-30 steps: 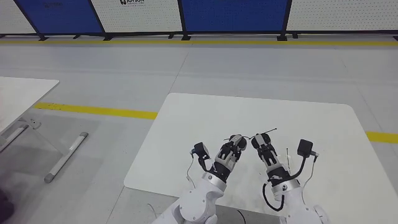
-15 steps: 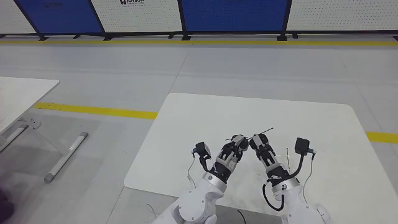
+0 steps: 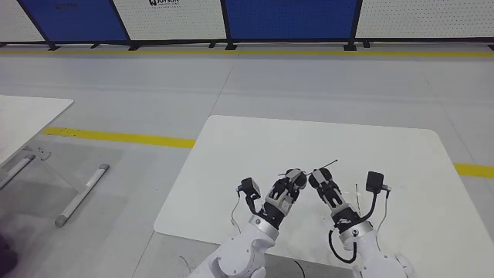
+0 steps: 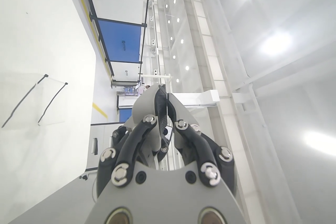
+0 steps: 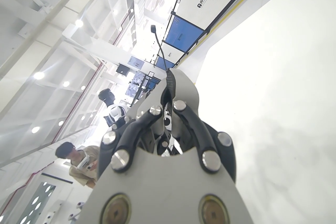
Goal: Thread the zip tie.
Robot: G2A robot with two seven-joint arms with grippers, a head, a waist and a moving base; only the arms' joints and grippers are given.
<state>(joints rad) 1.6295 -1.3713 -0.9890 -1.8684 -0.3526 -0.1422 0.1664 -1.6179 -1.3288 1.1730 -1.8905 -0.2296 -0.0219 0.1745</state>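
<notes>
A black zip tie (image 5: 159,47) sticks up out of my right gripper (image 5: 168,75), which is shut on its strap; the tie's square head (image 5: 154,29) is at the free end. In the top view this tie (image 3: 330,163) points away from the right gripper (image 3: 318,176) over the white table (image 3: 324,135). My left gripper (image 4: 166,95) is shut, and I see nothing between its pads in its wrist view. It sits close beside the right one, as the left gripper (image 3: 296,176) shows from above. A thin dark line (image 3: 281,173) runs by its tip; I cannot tell what holds it.
Two spare black zip ties (image 4: 25,101) (image 4: 52,101) lie on a clear sheet (image 4: 50,120) on the table. From above a thin spare tie (image 3: 356,191) shows beside the right arm. The table's near edge (image 3: 174,235) is close to both arms.
The right gripper and its zip tie have shifted slightly toward the left gripper. The left arm has barely moved.
</notes>
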